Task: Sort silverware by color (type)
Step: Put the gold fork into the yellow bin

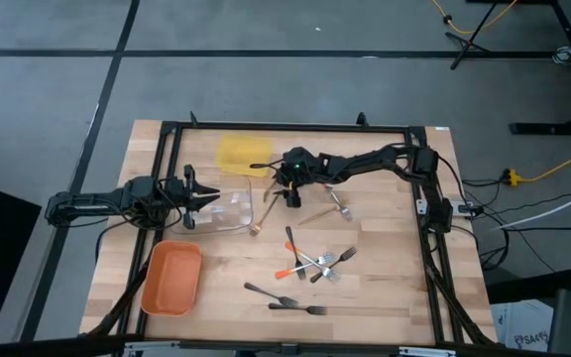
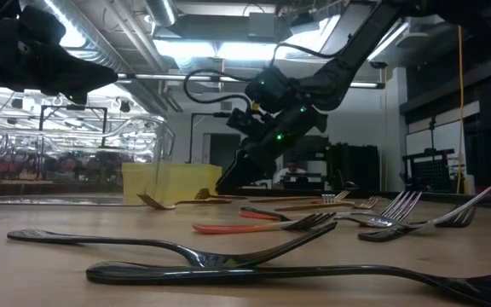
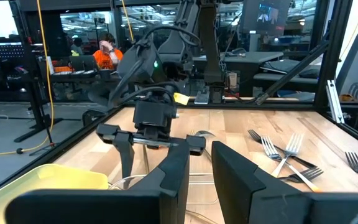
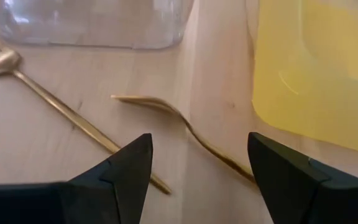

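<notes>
My right gripper (image 1: 291, 195) is open and points down over the table just to the right of the yellow tray (image 1: 243, 156) and the clear tray (image 1: 232, 210). In the right wrist view its fingers stand on either side of a thin tan-gold fork (image 4: 185, 121) lying flat on the wood, without touching it. A second tan fork (image 4: 42, 93) lies beside it, and a third (image 1: 320, 213) lies farther right. Silver forks with orange tips (image 1: 310, 263) lie crossed at mid-table. Two dark forks (image 1: 290, 302) lie near the near edge. My left gripper (image 1: 206, 195) hovers over the clear tray, its fingers a narrow gap apart (image 3: 201, 180).
An orange tray (image 1: 171, 278) sits at the near left. The black frame rail (image 1: 285, 127) runs round the table. Bare wood lies open between the orange tray and the dark forks. People sit at desks in the room beyond the table (image 3: 107, 53).
</notes>
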Robot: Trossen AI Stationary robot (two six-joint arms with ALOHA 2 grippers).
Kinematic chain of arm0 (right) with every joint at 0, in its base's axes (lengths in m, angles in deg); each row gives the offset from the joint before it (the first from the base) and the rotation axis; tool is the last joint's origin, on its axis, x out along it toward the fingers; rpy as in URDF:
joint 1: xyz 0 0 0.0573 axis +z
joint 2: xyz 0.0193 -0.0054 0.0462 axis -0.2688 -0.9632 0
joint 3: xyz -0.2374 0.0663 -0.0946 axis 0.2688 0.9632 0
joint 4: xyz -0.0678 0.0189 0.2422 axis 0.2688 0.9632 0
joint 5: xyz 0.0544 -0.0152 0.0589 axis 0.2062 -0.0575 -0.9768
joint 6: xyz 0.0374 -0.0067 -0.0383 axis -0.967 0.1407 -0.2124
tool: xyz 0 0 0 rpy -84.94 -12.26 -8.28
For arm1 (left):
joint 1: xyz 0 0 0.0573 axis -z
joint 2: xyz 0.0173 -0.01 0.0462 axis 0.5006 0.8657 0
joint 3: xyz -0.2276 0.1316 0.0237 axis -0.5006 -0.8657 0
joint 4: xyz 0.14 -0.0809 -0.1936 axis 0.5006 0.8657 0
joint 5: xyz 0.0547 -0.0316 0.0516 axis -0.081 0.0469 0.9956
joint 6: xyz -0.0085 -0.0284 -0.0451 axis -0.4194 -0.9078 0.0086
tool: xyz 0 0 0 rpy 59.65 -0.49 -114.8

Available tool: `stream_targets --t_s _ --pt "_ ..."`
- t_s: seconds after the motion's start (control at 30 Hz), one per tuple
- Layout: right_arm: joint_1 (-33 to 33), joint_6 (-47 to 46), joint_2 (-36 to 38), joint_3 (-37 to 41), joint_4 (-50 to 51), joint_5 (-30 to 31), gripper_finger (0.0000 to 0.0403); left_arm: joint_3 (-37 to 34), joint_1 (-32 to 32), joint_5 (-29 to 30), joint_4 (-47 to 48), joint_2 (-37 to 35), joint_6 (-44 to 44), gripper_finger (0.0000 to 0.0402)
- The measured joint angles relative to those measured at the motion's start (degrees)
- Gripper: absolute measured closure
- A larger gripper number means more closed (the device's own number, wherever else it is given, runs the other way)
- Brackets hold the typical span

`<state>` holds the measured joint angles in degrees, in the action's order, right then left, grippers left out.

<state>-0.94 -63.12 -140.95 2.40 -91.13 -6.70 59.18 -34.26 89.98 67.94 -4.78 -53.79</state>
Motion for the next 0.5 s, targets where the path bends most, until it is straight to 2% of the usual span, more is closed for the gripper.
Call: stream_targets --t_s 0.5 --pt "1.2 -2.02 -2.26 -0.07 -6.94 -0.8 0.015 0.0 -0.01 0.03 -0.01 0.01 0.02 0.0338"
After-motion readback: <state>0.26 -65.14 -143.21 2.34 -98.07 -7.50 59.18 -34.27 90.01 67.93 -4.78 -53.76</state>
